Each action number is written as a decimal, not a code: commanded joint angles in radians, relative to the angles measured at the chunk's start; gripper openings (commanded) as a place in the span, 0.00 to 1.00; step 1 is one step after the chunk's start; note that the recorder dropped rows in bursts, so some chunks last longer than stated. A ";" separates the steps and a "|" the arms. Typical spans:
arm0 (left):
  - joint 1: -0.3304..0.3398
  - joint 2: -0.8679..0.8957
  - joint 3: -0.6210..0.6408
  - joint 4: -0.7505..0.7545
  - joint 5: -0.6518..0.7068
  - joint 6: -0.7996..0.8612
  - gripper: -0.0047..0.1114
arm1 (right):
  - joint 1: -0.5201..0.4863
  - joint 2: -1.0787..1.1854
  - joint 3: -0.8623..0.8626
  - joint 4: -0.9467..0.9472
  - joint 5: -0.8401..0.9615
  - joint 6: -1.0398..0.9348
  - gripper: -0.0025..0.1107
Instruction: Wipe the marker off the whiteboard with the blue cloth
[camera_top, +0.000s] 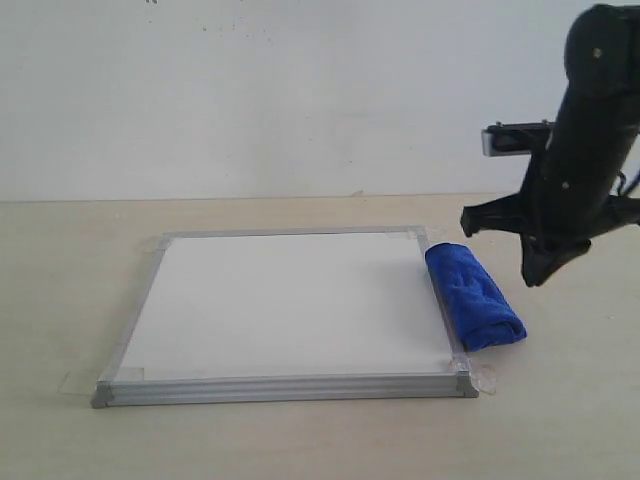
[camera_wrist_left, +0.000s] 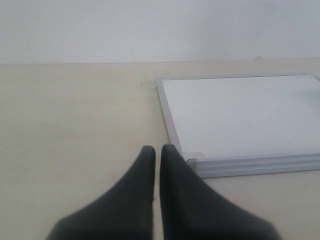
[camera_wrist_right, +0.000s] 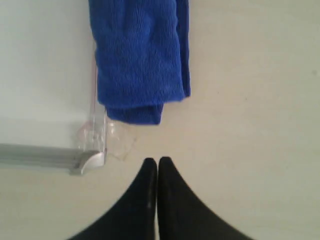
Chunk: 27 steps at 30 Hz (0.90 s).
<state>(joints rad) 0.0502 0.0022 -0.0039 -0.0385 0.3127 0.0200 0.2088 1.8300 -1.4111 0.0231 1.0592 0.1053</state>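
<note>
The whiteboard (camera_top: 290, 305) lies flat on the table, its white surface bare with no marker lines showing in any view. The blue cloth (camera_top: 474, 295) rests rolled along the board's right edge, partly over the frame, and shows too in the right wrist view as the blue cloth (camera_wrist_right: 137, 55). My right gripper (camera_top: 540, 272) hangs in the air to the right of the cloth, shut and empty, also seen as the right gripper (camera_wrist_right: 157, 162) apart from the cloth. The left gripper (camera_wrist_left: 157, 149) is shut and empty, raised well short of the whiteboard's (camera_wrist_left: 240, 112) near left corner; it is out of the exterior view.
The beige table (camera_top: 300, 430) runs back to a white wall (camera_top: 250, 90). Clear tape tabs (camera_top: 487, 378) hold the board's corners. The silver frame corner (camera_wrist_right: 90, 161) lies close to my right fingertips.
</note>
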 joint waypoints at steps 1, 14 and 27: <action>-0.002 -0.002 0.004 -0.002 -0.006 -0.005 0.07 | 0.000 -0.283 0.375 0.054 -0.271 0.015 0.02; -0.002 -0.002 0.004 -0.002 -0.006 -0.005 0.07 | 0.000 -1.084 0.810 0.070 -0.507 0.019 0.02; -0.002 -0.002 0.004 -0.002 -0.006 -0.005 0.07 | 0.000 -1.413 0.810 0.070 -0.522 0.019 0.02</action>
<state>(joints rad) 0.0502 0.0022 -0.0039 -0.0385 0.3127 0.0200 0.2088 0.4221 -0.6065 0.0921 0.5460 0.1233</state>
